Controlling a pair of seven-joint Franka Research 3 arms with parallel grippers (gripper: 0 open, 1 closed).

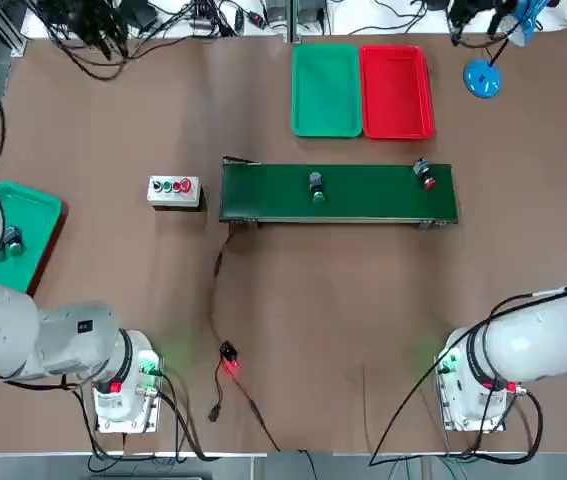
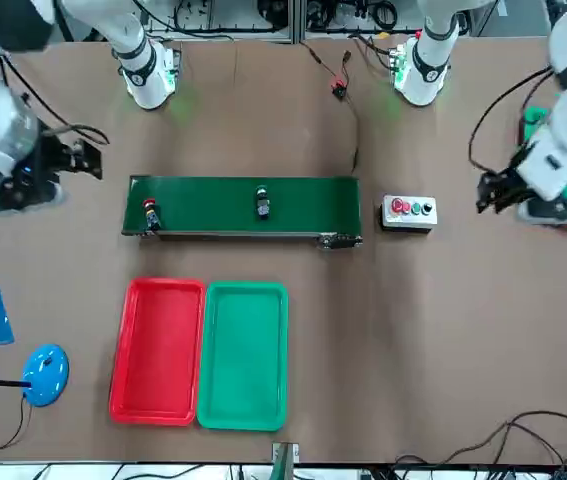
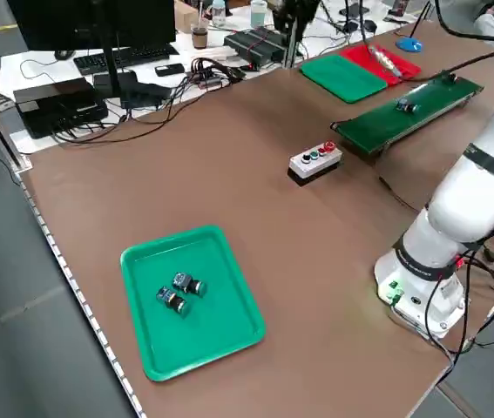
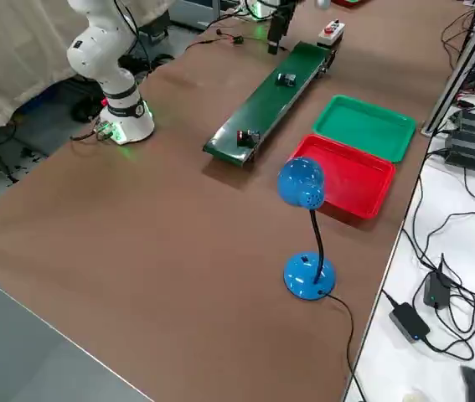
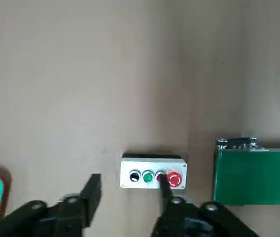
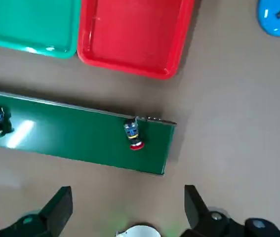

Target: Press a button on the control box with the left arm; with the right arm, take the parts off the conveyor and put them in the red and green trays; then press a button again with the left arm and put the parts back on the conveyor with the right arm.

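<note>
The grey control box (image 1: 174, 190) with its row of buttons sits just left of the green conveyor (image 1: 363, 205). On the belt, a green-capped part (image 1: 316, 186) lies mid-belt and a red-capped part (image 1: 424, 174) lies near the right end. The green tray (image 1: 325, 90) and red tray (image 1: 395, 92) lie side by side behind the belt, both bare. My left gripper (image 2: 485, 192) hangs high at the table's left, well clear of the box (image 5: 152, 175), with its fingers (image 5: 93, 190) apart and holding nothing. My right gripper (image 2: 91, 160) hovers off the belt's right end, open (image 6: 127, 202) and holding nothing.
A second green tray (image 3: 212, 331) at the table's left edge holds two small parts (image 3: 181, 292). A blue desk lamp (image 1: 483, 78) stands at the back right. A black cable with a red connector (image 1: 229, 362) runs from the conveyor toward the front edge.
</note>
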